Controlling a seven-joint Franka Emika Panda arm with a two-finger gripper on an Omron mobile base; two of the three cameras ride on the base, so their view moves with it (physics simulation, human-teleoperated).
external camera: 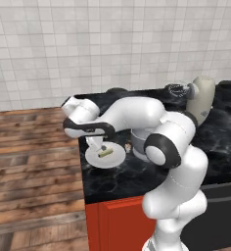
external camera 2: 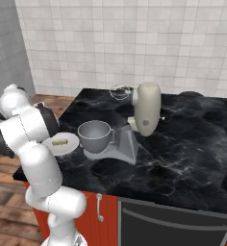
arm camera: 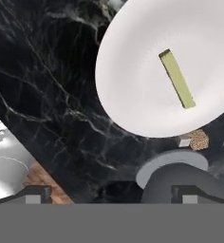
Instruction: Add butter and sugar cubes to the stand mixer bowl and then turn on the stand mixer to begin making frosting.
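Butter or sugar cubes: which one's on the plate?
The butter, the yellowish stick lying on the white plate. The sugar cubes sit on the black counter beside its rim.

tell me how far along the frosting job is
Nothing looks done yet. The butter lies on the white plate, and the sugar cubes sit on the counter between plate and stand mixer bowl, which looks empty. In hand: the gripper hovers over the plate, holding nothing visible. Left: both ingredients into the bowl, then switching on the stand mixer.
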